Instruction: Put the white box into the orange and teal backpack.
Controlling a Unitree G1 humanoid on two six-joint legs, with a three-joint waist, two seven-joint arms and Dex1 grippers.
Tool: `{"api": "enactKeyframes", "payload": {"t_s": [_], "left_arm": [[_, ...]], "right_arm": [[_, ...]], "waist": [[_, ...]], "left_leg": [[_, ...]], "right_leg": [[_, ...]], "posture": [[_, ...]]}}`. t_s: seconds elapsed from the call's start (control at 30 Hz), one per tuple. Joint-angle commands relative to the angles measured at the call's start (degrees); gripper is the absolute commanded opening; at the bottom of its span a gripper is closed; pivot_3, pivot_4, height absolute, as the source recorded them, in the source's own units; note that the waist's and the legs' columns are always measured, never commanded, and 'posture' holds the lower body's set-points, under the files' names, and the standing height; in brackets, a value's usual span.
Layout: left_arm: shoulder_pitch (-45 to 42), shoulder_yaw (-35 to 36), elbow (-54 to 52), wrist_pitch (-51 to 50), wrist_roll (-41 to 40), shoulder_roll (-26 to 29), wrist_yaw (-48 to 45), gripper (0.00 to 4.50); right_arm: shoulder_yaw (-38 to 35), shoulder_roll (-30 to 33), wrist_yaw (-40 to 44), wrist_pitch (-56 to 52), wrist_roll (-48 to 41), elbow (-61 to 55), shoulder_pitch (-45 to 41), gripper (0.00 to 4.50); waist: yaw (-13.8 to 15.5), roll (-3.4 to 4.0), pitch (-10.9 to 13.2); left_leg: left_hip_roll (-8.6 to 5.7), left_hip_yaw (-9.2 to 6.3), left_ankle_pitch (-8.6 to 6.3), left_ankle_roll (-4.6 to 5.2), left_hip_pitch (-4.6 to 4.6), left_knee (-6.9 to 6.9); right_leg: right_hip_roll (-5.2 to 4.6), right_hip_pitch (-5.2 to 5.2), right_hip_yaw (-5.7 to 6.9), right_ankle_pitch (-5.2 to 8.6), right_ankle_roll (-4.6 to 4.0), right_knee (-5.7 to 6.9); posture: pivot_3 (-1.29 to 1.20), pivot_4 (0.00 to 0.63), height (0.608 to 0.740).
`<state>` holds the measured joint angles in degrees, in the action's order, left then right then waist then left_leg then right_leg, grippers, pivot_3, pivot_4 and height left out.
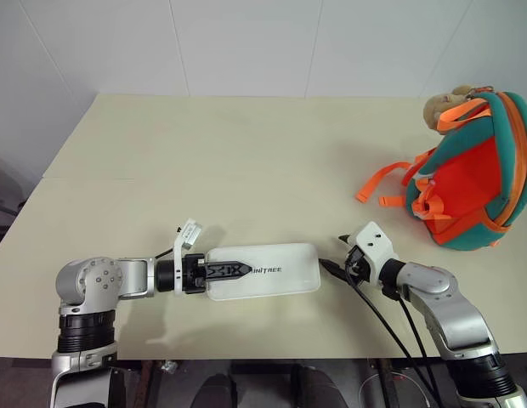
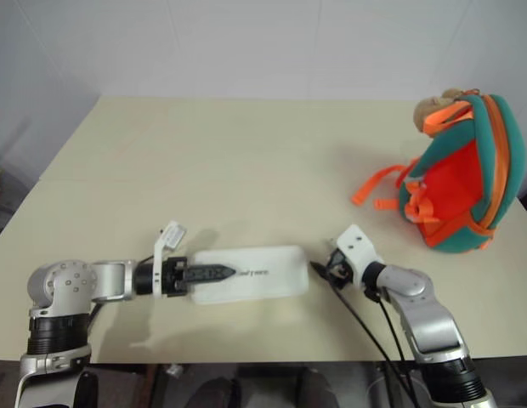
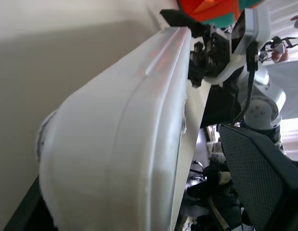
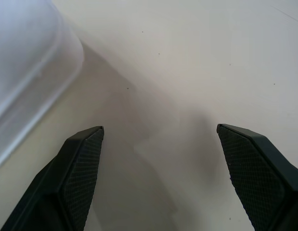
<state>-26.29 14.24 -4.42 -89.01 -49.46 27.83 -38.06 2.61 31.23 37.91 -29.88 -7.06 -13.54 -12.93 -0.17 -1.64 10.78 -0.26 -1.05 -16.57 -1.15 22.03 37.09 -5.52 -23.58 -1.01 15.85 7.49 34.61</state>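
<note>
While the white box (image 1: 262,271) lies flat near the front edge of the table (image 1: 204,144), the left gripper (image 1: 232,270) is still open around its left end, one black finger lying across the lid just short of the dark lettering and the other presumably under the case, though the pictures show only part of it. The right gripper (image 1: 333,269) sits just beside the box's right end with its two fingers spread wide and nothing between them; the right wrist view shows bare tabletop between the pads (image 4: 79,166) and the box's rounded corner off to one side. The orange and teal backpack (image 1: 472,174) stands well apart at the far right of the table, its straps trailing toward the middle and a tan plush charm (image 1: 439,106) at its top; whether its opening is unzipped cannot be told from here.

The step in hand appears to be securing the box before carrying it. To do it well, the right gripper should line up so the box's short end falls between its fingers, then close across the thickness, not the width. A one-ended hold on a long, smooth case is likely to droop or twist, so both ends should be held before lifting. The box should stay level on the way over, and go into the backpack narrow end first, clear of the loose straps
</note>
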Motion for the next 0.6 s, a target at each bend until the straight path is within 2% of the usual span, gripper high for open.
{"api": "enactKeyframes", "payload": {"t_s": [0.03, 0.3, 0.6], "left_arm": [[1.14, -2.74, -1.18, 4.00, 0.57, 3.34, -2.61, 3.95], [1.64, -5.63, -0.60, 7.93, 1.49, 6.07, -3.18, 3.95], [1.26, -8.22, 3.13, 12.62, 3.74, 12.76, -7.81, 3.95]], "right_arm": [[0.24, 0.20, 0.18, 0.90, -0.38, -1.21, -0.61, 4.50], [0.49, 0.11, 0.24, 0.89, -0.57, -1.24, -0.71, 4.50], [0.80, 0.21, 0.31, 0.92, -0.70, -0.87, -1.14, 4.50]], "waist": [[-0.05, 0.00, 0.00], [-0.01, 0.01, 0.00], [-0.04, 0.02, 0.01]], "left_leg": [[0.00, 0.00, 0.00, 0.00, 0.00, 0.00], [0.02, 0.00, -0.02, -0.01, 0.02, -0.03], [0.05, 0.00, -0.02, -0.01, 0.01, -0.05]], "right_leg": [[-0.01, 0.00, 0.00, 0.00, 0.00, 0.00], [-0.04, -0.01, -0.02, 0.01, -0.02, -0.06], [-0.04, -0.05, 0.00, 0.04, -0.07, -0.03]], "posture": [[0.00, 0.150, 0.740], [0.00, 0.150, 0.740], [0.00, 0.150, 0.740]]}}
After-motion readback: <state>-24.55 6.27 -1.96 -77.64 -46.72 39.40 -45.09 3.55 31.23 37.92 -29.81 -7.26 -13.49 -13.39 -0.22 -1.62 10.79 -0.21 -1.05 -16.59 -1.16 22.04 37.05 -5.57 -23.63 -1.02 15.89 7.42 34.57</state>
